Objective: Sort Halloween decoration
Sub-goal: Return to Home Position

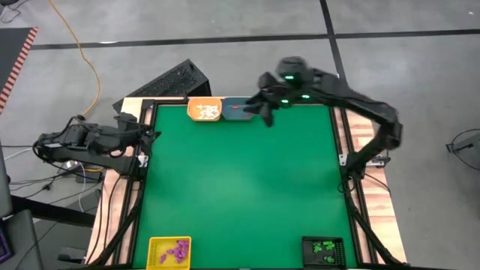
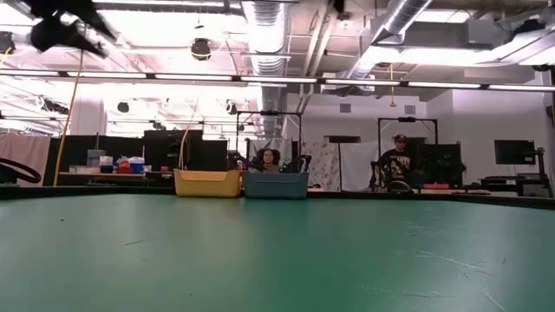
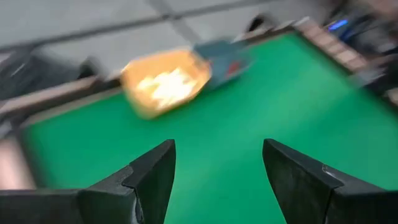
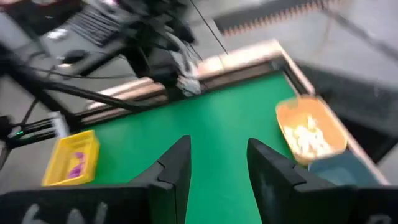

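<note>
The decorations lie sorted in four trays. White trinkets (image 1: 203,111) fill the orange tray (image 1: 192,115) at the far edge, and a red piece (image 1: 235,107) lies in the blue tray (image 1: 229,115) beside it. Purple ones (image 1: 177,250) sit in the yellow tray (image 1: 157,256) at the near left corner, green ones (image 1: 323,247) in the black tray (image 1: 324,261) at the near right. My right gripper (image 1: 264,114) (image 4: 217,165) hovers open just right of the blue tray. My left gripper (image 1: 148,136) (image 3: 217,171) is open at the table's left edge, facing the orange tray (image 3: 165,81).
The green mat (image 1: 240,187) between the trays is bare. A wooden frame (image 1: 367,187) borders the table, and a black box (image 1: 169,82) lies beyond the far left corner. In the low view, people (image 2: 397,160) sit in the room behind the table.
</note>
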Controlling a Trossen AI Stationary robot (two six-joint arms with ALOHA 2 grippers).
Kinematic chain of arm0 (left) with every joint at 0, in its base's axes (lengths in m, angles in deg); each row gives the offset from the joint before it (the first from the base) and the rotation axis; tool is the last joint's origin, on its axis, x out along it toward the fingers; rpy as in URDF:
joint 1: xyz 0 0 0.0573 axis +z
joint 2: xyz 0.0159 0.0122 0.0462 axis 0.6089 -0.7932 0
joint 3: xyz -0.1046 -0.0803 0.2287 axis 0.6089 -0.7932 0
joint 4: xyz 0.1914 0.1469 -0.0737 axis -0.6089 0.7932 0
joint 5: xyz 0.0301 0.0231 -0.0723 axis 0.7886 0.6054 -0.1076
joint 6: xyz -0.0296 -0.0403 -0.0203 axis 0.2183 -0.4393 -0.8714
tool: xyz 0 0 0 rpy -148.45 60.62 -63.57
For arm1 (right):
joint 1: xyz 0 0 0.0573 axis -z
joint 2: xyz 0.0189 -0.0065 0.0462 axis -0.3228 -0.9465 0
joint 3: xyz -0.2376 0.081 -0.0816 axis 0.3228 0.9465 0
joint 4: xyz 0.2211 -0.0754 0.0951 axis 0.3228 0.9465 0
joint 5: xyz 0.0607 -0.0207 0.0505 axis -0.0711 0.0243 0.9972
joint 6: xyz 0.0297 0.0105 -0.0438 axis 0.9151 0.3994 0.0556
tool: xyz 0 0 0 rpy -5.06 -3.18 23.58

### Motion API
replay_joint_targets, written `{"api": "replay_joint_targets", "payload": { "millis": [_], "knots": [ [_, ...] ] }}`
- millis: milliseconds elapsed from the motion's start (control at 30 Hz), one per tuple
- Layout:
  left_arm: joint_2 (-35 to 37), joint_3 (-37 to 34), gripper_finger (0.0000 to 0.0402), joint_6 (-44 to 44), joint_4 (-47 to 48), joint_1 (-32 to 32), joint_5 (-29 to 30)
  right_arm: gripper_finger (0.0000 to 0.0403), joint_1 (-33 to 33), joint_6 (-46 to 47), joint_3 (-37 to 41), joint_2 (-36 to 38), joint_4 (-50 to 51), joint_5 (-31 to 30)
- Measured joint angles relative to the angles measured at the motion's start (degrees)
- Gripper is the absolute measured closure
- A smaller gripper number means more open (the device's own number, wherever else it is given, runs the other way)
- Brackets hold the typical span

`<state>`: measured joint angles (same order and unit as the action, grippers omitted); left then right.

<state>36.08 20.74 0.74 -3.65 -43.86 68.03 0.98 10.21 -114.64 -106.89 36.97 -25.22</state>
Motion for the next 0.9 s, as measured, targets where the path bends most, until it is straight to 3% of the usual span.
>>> {"api": "replay_joint_targets", "payload": {
  "millis": [167,267,433,600,700,900],
  "knots": [
    [0.0,0.0,0.0170,15.9,-20.1,0.0,-2.9,0.0253,-1.7,-4.1,1.1,10.9,4.0,-0.7],
    [0.0,0.0,0.0170,18.5,-26.8,0.0,-2.9,0.0253,-1.8,-4.2,4.8,18.3,5.2,-3.3],
    [0.3,0.0,0.0170,20.5,-29.0,0.0,-2.9,0.0253,-3.4,-2.8,17.0,31.8,1.0,-9.3],
    [0.7,0.0,0.0170,22.1,-31.6,0.0,-3.1,0.0253,-5.4,-0.1,33.9,44.9,-12.3,-10.9],
    [1.6,0.0,0.0170,24.3,-32.8,0.0,-6.3,0.0253,-6.1,1.3,43.6,51.6,-19.6,-13.5],
    [6.5,-1.5,0.0170,24.4,-32.9,0.0,-8.1,0.0253,-8.0,3.9,58.7,62.8,-28.4,-16.7]
  ]
}}
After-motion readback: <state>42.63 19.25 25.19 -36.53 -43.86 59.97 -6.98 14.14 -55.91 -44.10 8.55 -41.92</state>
